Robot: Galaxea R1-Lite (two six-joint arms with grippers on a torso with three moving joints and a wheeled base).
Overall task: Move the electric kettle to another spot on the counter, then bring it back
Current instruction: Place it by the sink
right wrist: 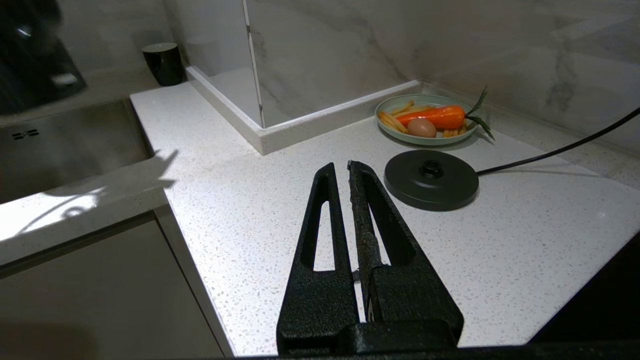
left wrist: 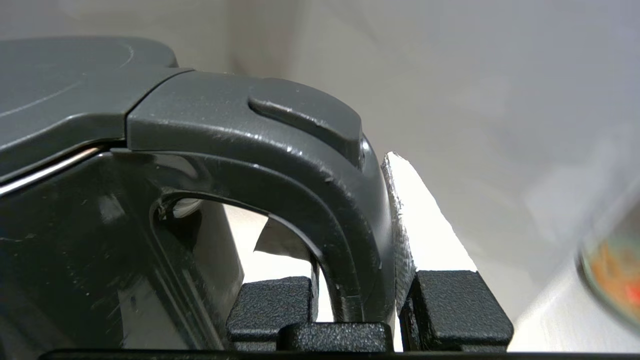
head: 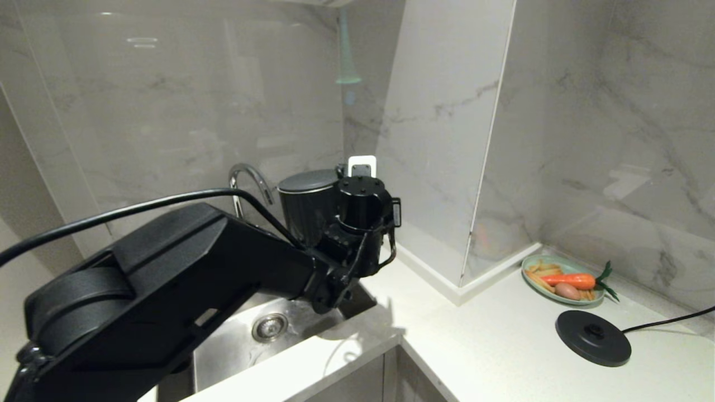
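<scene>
1. The electric kettle (head: 306, 206) appears centre-left in the head view, above the sink (head: 268, 329) and in front of the tap (head: 248, 181). No part of its base is seen touching the worktop (head: 491, 335), so it is judged to be carried.
2. The left end effector (left wrist: 357, 305) is closed to a narrow gap on the kettle's loop handle, one finger inside the loop and one outside, as the left wrist view shows.
3. The right end effector (right wrist: 348, 172) is empty and closed, or very nearly so, hanging above bare worktop, near the base disc (head: 593, 338).
4. The base disc stands unoccupied at lower right of the head view, just in front of the plate of food (head: 564, 279).
5. Assessment: the kettle is off its disc and in transit. Whether this is the outward or the return leg cannot be determined. At the least, a set-down remains.
</scene>
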